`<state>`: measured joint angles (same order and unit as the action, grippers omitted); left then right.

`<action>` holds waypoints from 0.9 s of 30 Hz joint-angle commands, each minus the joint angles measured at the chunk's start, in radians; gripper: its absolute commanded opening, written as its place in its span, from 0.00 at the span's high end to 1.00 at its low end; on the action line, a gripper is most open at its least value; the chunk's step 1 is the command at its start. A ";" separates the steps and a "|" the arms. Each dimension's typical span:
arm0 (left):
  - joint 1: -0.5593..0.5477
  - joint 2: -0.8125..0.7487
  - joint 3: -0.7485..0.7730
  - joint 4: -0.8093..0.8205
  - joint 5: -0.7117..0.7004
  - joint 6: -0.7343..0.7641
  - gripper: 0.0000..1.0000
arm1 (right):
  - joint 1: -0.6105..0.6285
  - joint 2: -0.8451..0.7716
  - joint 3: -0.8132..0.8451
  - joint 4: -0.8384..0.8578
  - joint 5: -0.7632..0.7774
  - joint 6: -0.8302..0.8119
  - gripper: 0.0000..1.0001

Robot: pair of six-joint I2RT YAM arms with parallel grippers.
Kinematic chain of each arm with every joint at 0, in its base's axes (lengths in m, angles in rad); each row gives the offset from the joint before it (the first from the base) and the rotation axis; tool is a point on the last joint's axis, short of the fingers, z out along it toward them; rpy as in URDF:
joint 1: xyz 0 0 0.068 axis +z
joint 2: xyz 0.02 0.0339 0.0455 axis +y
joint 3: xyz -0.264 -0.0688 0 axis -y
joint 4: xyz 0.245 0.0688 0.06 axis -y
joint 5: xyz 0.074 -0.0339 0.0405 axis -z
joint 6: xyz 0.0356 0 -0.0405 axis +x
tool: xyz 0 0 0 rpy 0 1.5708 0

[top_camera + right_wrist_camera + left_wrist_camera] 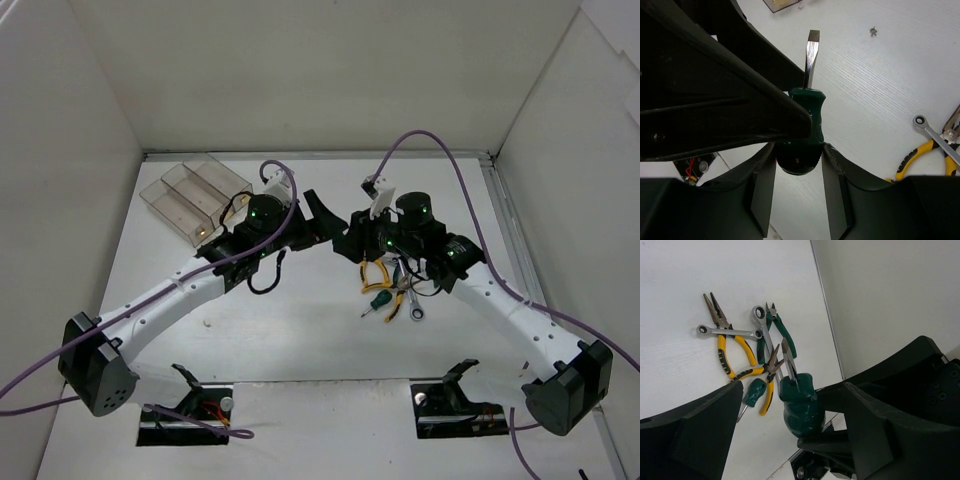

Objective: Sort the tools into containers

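Note:
A dark-green-handled screwdriver [805, 120] is pinched by its butt between the fingers of my right gripper [799, 155], which is shut on it, with the flat blade [812, 50] pointing away. My left gripper [792, 395] straddles the same handle [800, 407], its jaws apart and a gap showing on the left side. The two grippers meet mid-table [345, 235]. The other tools lie in a pile [395, 290]: yellow pliers [722, 340], silver wrenches [727, 331], green-handled cutters [782, 332] and a small green screwdriver [754, 392]. The clear containers [195, 195] stand at the back left.
White walls [80, 120] close in the table at the back and on both sides. Purple cables [440, 140] loop above the arms. A small speck of debris [872, 31] lies on the table. Two black mounts [455, 395] sit at the near edge.

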<state>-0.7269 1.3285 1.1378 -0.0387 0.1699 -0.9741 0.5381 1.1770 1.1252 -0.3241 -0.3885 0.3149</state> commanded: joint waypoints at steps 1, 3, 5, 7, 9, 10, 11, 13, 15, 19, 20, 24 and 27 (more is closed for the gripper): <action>-0.019 -0.005 0.068 0.099 -0.036 -0.025 0.25 | 0.014 -0.005 0.058 0.108 -0.012 0.012 1.00; -0.019 0.000 0.069 0.099 -0.049 -0.025 0.29 | 0.013 -0.008 0.058 0.111 -0.009 0.015 1.00; -0.019 0.003 0.074 0.097 -0.049 -0.026 0.35 | 0.011 -0.011 0.053 0.109 -0.006 0.018 1.00; -0.028 0.009 0.079 0.095 -0.047 -0.032 0.37 | 0.013 -0.011 0.053 0.111 -0.003 0.018 1.00; -0.038 0.011 0.079 0.092 -0.058 -0.032 0.39 | 0.014 -0.010 0.051 0.111 0.000 0.019 1.00; -0.039 0.014 0.079 0.092 -0.061 -0.031 0.42 | 0.011 -0.010 0.051 0.112 -0.001 0.019 1.00; -0.039 0.014 0.079 0.089 -0.064 -0.031 0.44 | 0.014 -0.008 0.053 0.112 -0.003 0.021 1.00; -0.039 0.020 0.080 0.091 -0.055 -0.034 0.55 | 0.014 -0.008 0.051 0.112 -0.003 0.021 1.00; -0.039 0.028 0.083 0.091 -0.049 -0.034 0.60 | 0.014 -0.005 0.053 0.114 -0.001 0.021 1.00; -0.048 0.034 0.077 0.089 -0.043 -0.047 0.80 | 0.017 0.000 0.054 0.115 -0.001 0.021 1.00; -0.048 0.032 0.074 0.089 -0.040 -0.052 0.85 | 0.020 0.001 0.053 0.114 0.000 0.023 1.00; -0.048 0.026 0.062 0.086 -0.040 -0.064 1.00 | 0.017 -0.002 0.053 0.117 0.011 0.030 0.82; -0.048 0.012 0.056 0.082 -0.056 -0.064 1.00 | 0.020 -0.011 0.042 0.117 0.031 0.036 0.25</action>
<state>-0.7670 1.3727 1.1671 -0.0170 0.1246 -1.0275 0.5503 1.1801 1.1267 -0.2981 -0.3744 0.3508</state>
